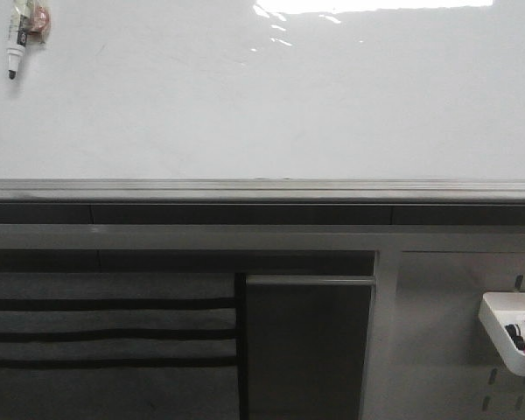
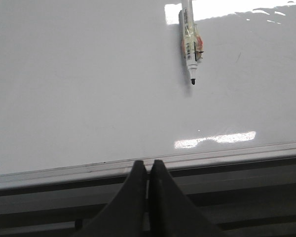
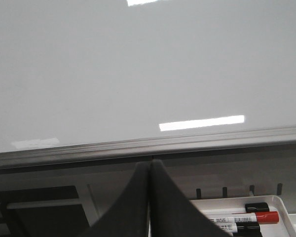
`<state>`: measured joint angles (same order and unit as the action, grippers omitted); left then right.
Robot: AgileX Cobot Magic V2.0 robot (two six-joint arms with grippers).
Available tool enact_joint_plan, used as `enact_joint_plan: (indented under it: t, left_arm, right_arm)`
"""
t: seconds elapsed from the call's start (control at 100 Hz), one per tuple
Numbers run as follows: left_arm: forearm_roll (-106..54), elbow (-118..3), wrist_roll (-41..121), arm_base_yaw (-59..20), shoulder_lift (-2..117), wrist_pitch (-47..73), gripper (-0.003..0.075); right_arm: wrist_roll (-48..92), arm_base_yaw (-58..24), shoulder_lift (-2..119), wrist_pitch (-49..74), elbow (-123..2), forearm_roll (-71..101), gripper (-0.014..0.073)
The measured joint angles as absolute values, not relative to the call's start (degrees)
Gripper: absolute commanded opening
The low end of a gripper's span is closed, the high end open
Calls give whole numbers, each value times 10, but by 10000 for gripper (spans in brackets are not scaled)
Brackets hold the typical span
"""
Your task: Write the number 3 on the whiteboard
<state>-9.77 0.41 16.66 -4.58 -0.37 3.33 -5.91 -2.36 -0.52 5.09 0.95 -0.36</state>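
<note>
The whiteboard (image 1: 262,96) is glossy, white and blank; no number 3 shows on it. A grey metal ledge (image 1: 262,188) runs along its lower edge. A white marker with a black tip (image 1: 19,39) hangs tip down in a clip at the board's upper left; it also shows in the left wrist view (image 2: 190,42). My left gripper (image 2: 147,165) is shut and empty, in front of the ledge below the board (image 2: 89,89). My right gripper (image 3: 150,163) is shut and empty, below the ledge of the board (image 3: 148,69). Neither gripper shows in the front view.
A white tray (image 1: 507,337) with markers hangs on the grey perforated panel at the lower right; the right wrist view shows it (image 3: 286,205) holding red and black markers (image 3: 241,217). A dark panel (image 1: 308,346) and slatted shelves (image 1: 109,324) lie below the ledge.
</note>
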Motion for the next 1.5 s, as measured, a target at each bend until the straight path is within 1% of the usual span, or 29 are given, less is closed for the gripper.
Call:
enact_joint_plan:
  t: [0.2,0.3,0.47,0.56,0.7,0.91,1.01,1.2,1.5]
  left_arm:
    - [-188,4,167,-46,-4,33,-18]
    - [-204,3,167,-46,-4,33,-18]
    - [-212,-26,166,-46,-4,45,-18]
    - [-212,-73,166,-46,-4,56,-18]
    - [-212,-167,166,-46,8,109,-18]
    - [-173,-317,166,-46,104,224,-18]
    - [-159,-364,166,-46,150,249,-18]
    - [-152,-379,166,-46,200,242,-18]
    - [-151,-379,166,-46,228,241,-18]
  right_arm:
    - [-59,-24,-5,51,10,0,-74]
    - [-59,-24,-5,53,10,13,-74]
    - [-59,-24,-5,123,-22,32,-74]
    - [-59,-24,1,150,-67,35,-74]
    - [-47,-24,50,197,-151,35,-74]
    - [-15,-24,161,305,-294,35,-74]
    - [-10,-24,207,340,-345,35,-74]
    - [-7,-24,242,344,-362,36,-74]
    - [-7,-24,254,340,-362,36,-74]
